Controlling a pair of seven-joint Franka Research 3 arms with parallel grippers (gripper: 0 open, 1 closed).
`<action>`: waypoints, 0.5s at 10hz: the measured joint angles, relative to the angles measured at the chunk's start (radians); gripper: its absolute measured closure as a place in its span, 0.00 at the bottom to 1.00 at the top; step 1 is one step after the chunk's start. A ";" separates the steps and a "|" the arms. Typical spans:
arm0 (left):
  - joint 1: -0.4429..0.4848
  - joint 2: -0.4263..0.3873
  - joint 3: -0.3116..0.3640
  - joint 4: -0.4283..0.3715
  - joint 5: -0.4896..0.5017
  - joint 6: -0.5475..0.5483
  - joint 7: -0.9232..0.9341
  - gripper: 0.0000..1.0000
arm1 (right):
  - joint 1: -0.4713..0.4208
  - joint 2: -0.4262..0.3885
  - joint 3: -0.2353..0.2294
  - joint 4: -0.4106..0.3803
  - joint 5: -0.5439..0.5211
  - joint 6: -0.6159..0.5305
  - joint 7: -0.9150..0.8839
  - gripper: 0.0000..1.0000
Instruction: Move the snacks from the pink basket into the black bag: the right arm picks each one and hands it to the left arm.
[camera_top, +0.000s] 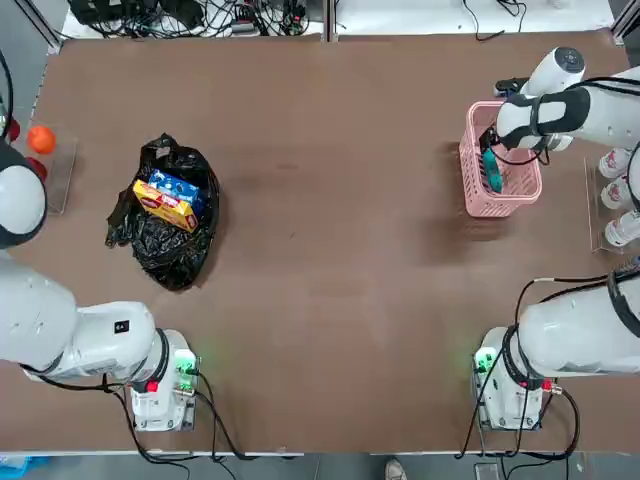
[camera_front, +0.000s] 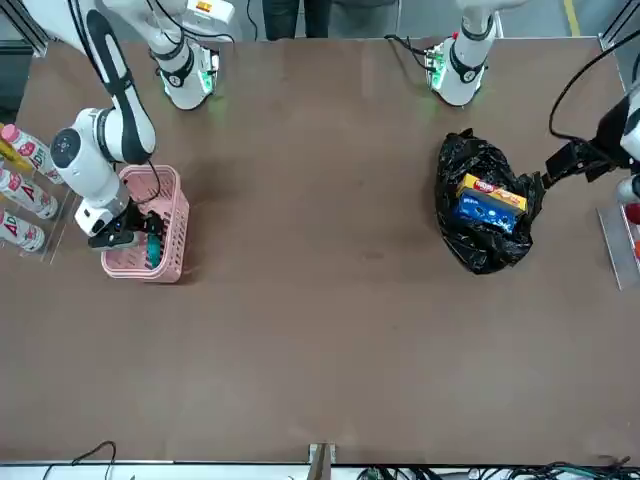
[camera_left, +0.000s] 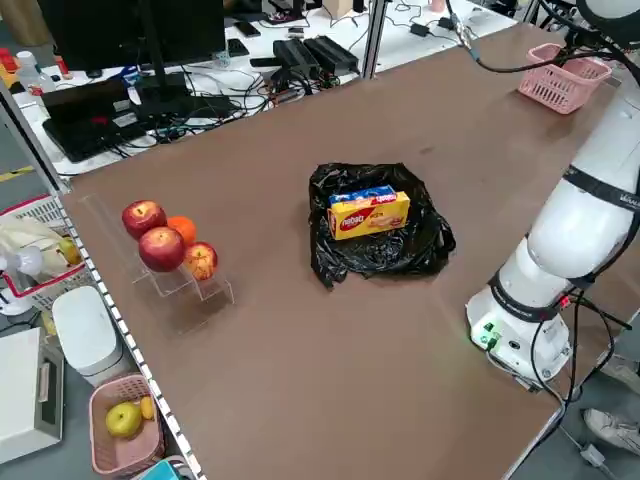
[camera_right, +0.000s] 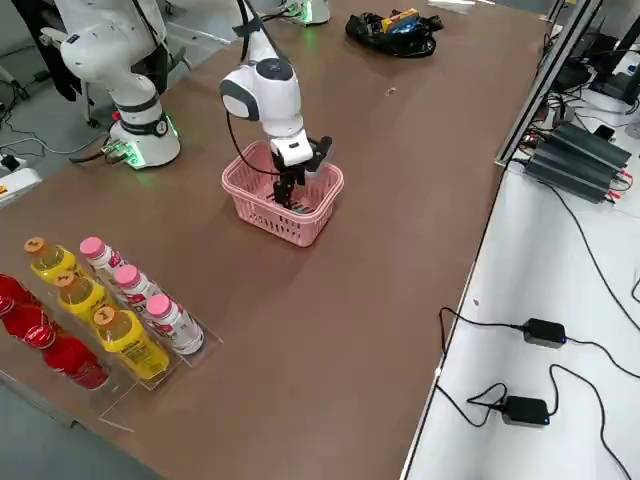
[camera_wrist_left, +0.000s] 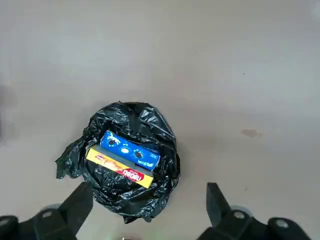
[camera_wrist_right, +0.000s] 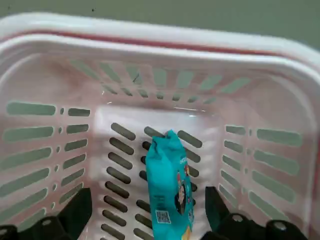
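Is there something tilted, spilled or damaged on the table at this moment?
Nothing stands out. The teal packet lies in the pink basket between the open right gripper's fingers; the blue and yellow packets rest in the black bag.

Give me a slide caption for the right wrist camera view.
Right gripper, fingers open, poised inside the pink basket astride the last snack, a teal packet.

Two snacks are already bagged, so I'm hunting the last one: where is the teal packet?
The teal packet lies alone inside the pink basket, at the table's far right in the top view, directly beneath the right gripper, whose open fingers flank it.
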 joint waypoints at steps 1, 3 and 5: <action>0.000 0.001 0.002 0.005 0.000 -0.005 0.001 0.00 | 0.006 0.008 0.000 -0.003 0.000 0.006 0.000 0.00; -0.005 0.015 0.001 0.005 0.000 -0.005 0.003 0.00 | 0.012 0.029 0.000 -0.005 0.000 0.035 -0.001 0.00; -0.019 0.028 -0.016 0.005 0.000 -0.005 0.004 0.00 | 0.012 0.058 0.000 -0.011 0.000 0.072 -0.003 0.00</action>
